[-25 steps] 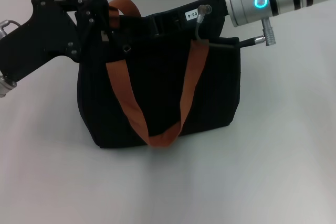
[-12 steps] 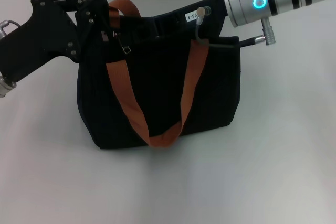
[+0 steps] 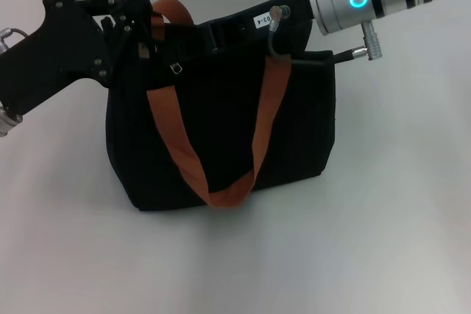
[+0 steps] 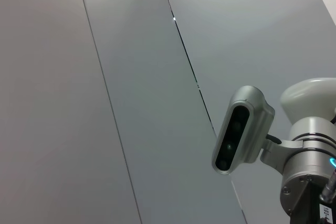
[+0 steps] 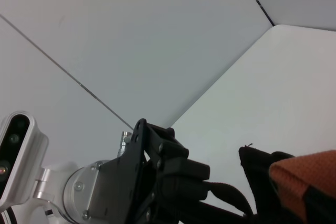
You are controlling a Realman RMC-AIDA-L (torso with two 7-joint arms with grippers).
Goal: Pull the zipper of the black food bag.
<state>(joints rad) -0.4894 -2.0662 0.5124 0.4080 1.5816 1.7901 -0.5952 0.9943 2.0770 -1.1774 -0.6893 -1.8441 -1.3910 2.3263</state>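
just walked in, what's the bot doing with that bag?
A large boxy black fabric bag with orange-brown webbing handles stands on the white table. The left tool is at the bag's top left corner; the right tool reaches along its top edge. A small silver zipper pull hangs near the left corner.

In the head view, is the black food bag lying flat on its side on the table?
No. The black food bag stands upright on the white table, its orange handle hanging down the front.
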